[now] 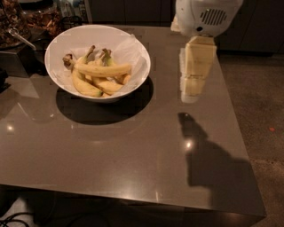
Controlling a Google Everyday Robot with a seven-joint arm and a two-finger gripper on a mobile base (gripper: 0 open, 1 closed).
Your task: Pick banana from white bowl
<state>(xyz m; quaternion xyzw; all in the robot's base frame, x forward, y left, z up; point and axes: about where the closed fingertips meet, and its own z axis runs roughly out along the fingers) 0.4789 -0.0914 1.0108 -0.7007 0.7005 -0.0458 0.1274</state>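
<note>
Gripper (192, 88), fully open, hangs above glossy grey table (133, 159) right of white bowl (84, 33).

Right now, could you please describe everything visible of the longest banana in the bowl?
The banana is pale yellow, long and nearly straight, with a dark brown stub stem at its left end. It lies crosswise atop shorter bananas in the white bowl. The gripper hangs right of the bowl, apart from it.

The arm's rounded white housing (191, 13) bears a dark slotted vent (213, 17) and a small dark hole (200, 29). The cream, blocky gripper (193, 86) hangs below it, upper right of view.
</note>
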